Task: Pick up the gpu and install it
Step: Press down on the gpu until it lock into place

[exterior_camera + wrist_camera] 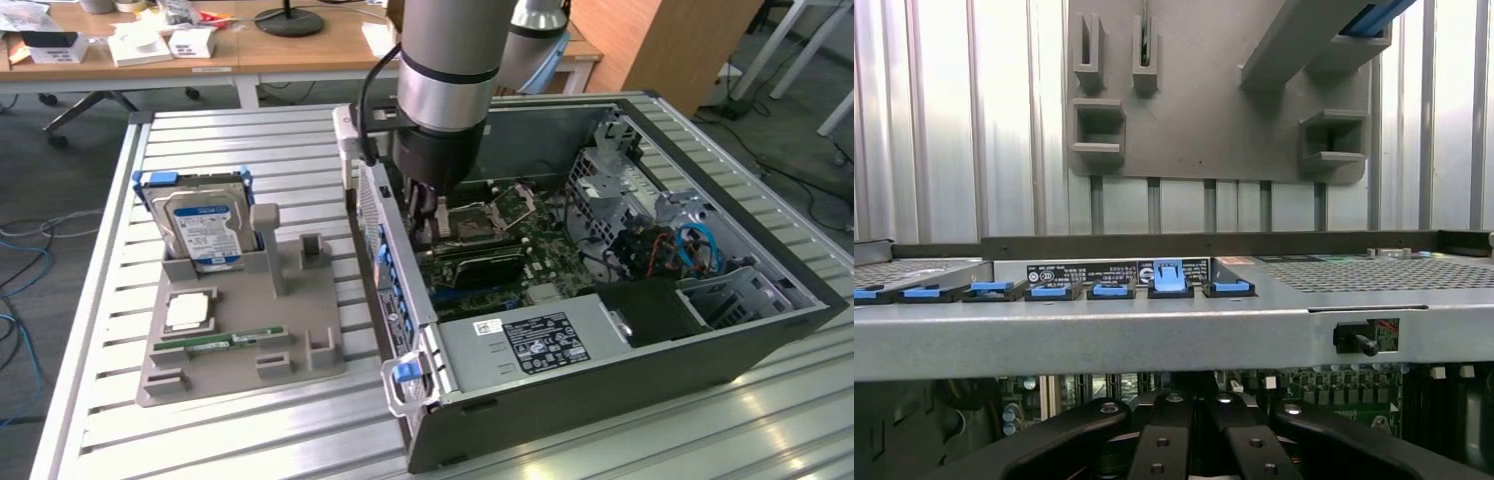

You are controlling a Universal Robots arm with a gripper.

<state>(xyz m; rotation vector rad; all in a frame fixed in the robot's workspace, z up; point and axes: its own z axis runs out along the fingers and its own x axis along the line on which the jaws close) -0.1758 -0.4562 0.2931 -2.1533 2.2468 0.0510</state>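
Gripper is lowered into the case, fingers together. Whether the gpu edge is pinched between them cannot be told. The gpu is seen upright on the board just under the gripper, beside the rear wall. Step judged: install, at or near seating. Straight vertical travel is called for, no side load. Room is tight: rear wall on one side, CPU socket close by, PSU near. Open room is overhead only.
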